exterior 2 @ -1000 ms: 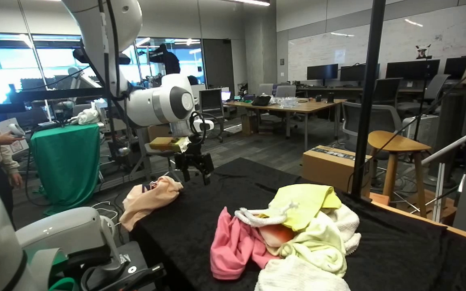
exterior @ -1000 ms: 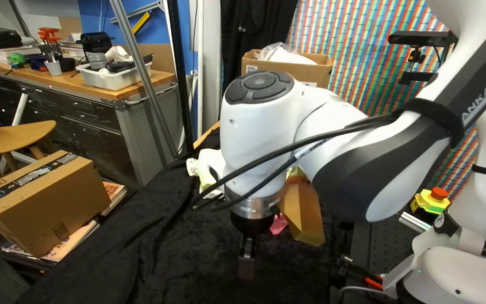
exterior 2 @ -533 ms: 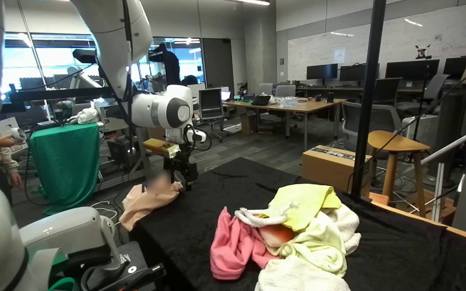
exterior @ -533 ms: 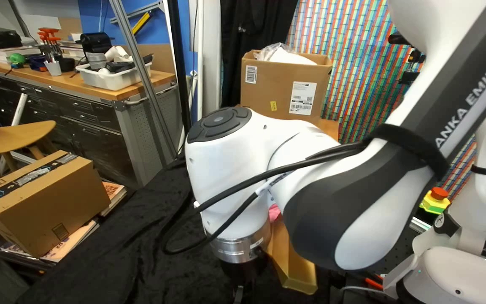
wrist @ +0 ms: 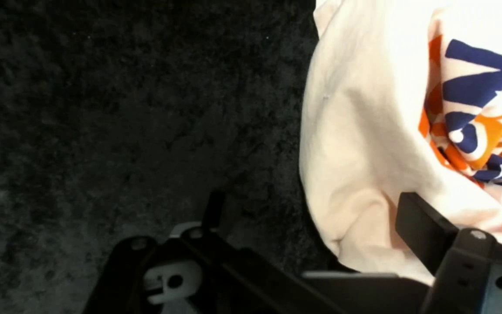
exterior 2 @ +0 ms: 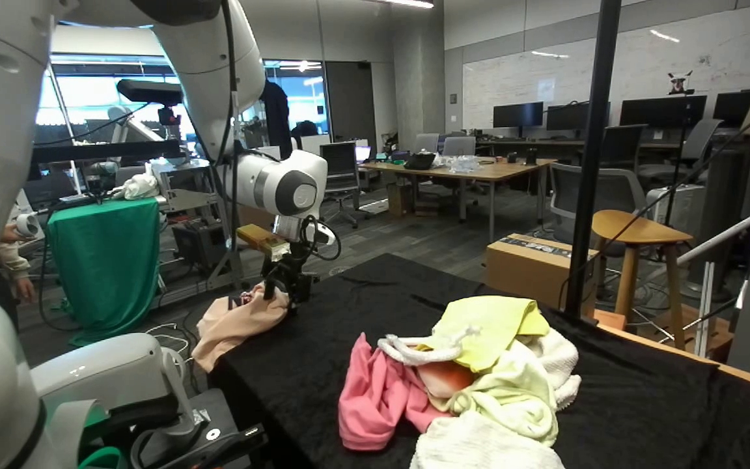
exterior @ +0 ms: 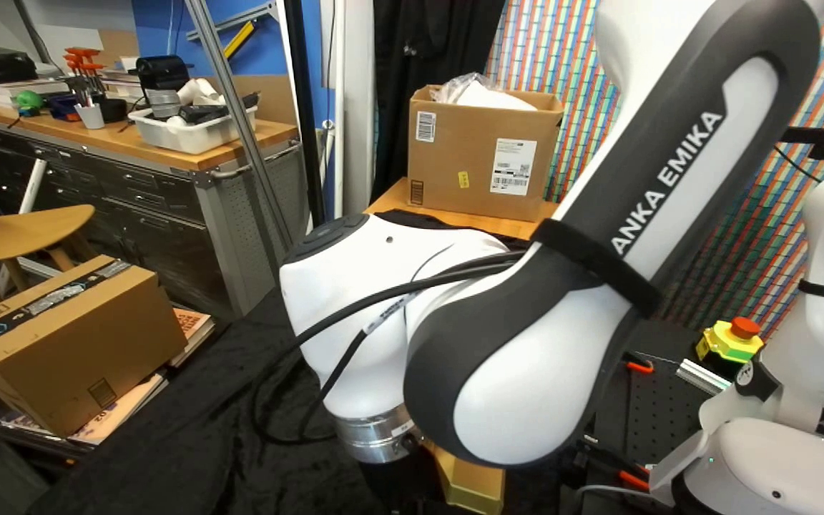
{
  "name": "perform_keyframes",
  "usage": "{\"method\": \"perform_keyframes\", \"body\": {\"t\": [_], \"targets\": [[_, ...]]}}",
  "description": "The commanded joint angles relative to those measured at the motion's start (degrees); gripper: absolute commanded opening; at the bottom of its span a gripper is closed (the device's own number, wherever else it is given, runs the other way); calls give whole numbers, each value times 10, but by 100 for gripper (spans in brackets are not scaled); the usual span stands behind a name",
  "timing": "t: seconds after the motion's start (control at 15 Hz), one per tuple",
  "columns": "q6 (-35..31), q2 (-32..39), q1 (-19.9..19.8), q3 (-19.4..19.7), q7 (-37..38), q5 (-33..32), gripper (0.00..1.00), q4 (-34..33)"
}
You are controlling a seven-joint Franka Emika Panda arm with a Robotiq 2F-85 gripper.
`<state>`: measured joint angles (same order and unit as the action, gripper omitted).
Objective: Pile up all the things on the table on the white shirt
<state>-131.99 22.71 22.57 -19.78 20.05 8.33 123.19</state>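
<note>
In the wrist view, the black two-fingered gripper (wrist: 311, 198) stands spread at the bottom of the frame, one of its fingers (wrist: 423, 231) in front of a soft cream-to-peach garment (wrist: 347, 131) with navy and orange print, the other over the wide table of black fabric (wrist: 146, 109); the garment fills the upper right, and whether the finger touches it I cannot tell. In an exterior view, the gripper is left of centre, right at the peach garment, which lies heaped at the table's edge, partly hanging over it. Low and right of centre is the pile: a crumpled pink cloth (exterior 2: 372, 397) at its left, a thick white rope (exterior 2: 414, 354) curving over the pink, a small red-orange rounded object (exterior 2: 453, 376) just below the rope, a lemon-yellow cloth (exterior 2: 486, 326) across the top, and a twisted pale yellow-green cloth (exterior 2: 518, 400) below that. Large off-white textured fabric (exterior 2: 486, 446) shows along the pile's bottom and right. In an exterior view, a white-and-black robot arm (exterior: 526, 408) runs from upper right to bottom centre, covering much of the table; beside its wrist is a golden-yellow box-shaped block (exterior: 469, 483), and a brown cardboard box (exterior: 76, 343) stands at the left.
</note>
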Motion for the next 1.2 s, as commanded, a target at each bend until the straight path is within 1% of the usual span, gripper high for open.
{"method": "perform_keyframes", "body": {"t": [0.0,0.6,0.73,0.93,1.13], "targets": [[36,21,-10,-2,-34,48,100,-29],[107,15,-35,0,-80,110,100,-59],[123,21,-43,-3,-102,132,100,-69],[155,24,-56,-14,-156,179,100,-80],[152,17,-54,-18,-184,223,100,-72]]}}
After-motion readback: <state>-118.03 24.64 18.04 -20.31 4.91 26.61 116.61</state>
